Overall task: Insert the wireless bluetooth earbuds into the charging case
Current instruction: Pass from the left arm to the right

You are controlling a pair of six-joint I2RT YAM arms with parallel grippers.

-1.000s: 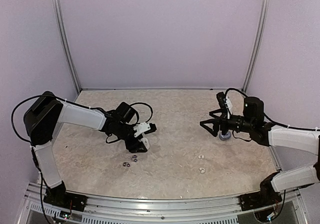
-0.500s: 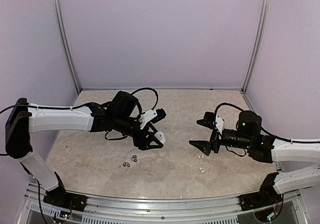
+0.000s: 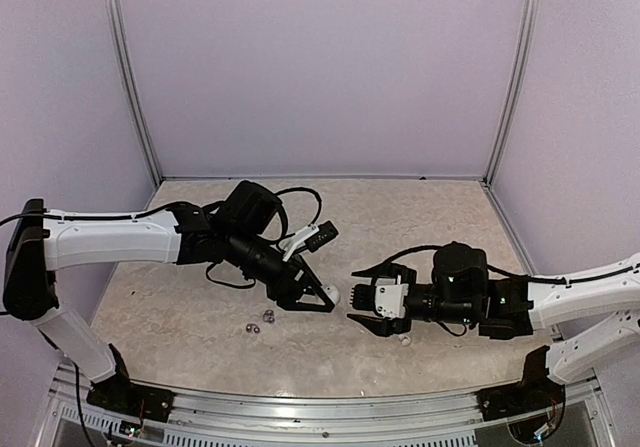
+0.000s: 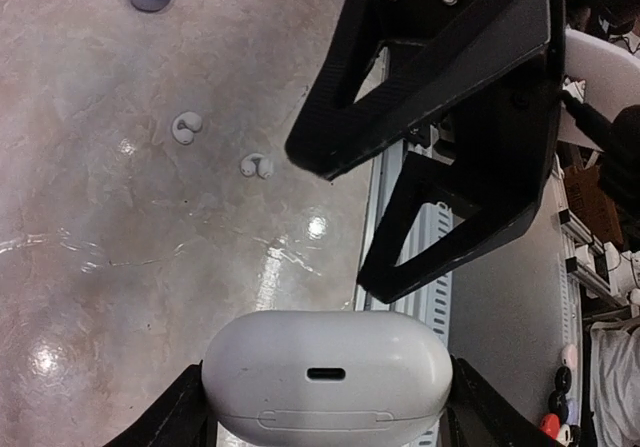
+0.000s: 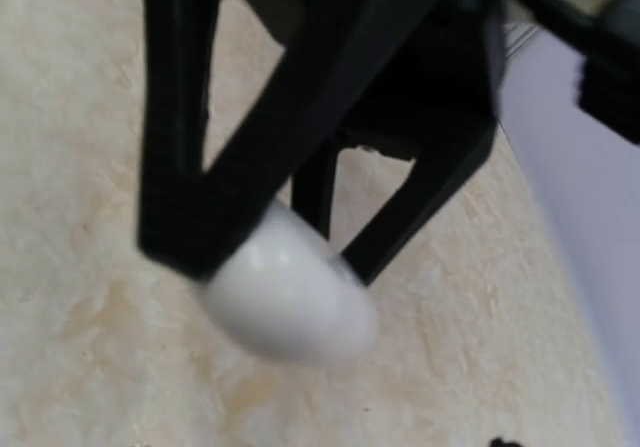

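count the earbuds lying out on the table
4. Two white earbuds lie close together on the table, right of centre; two dark earbuds lie as a pair left of centre. Others may be hidden from these views.

We see pale lilac panel walls (image 3: 320,67) meeting at slim aluminium corner posts (image 3: 129,67), above a beige marbled tabletop (image 3: 380,207) glinting with overhead light, edged by a ribbed metal rail (image 3: 320,407).

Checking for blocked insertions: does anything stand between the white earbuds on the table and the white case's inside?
Yes. The white case, held in the left gripper, looks shut, which bars the white earbuds. Nothing else visible does.
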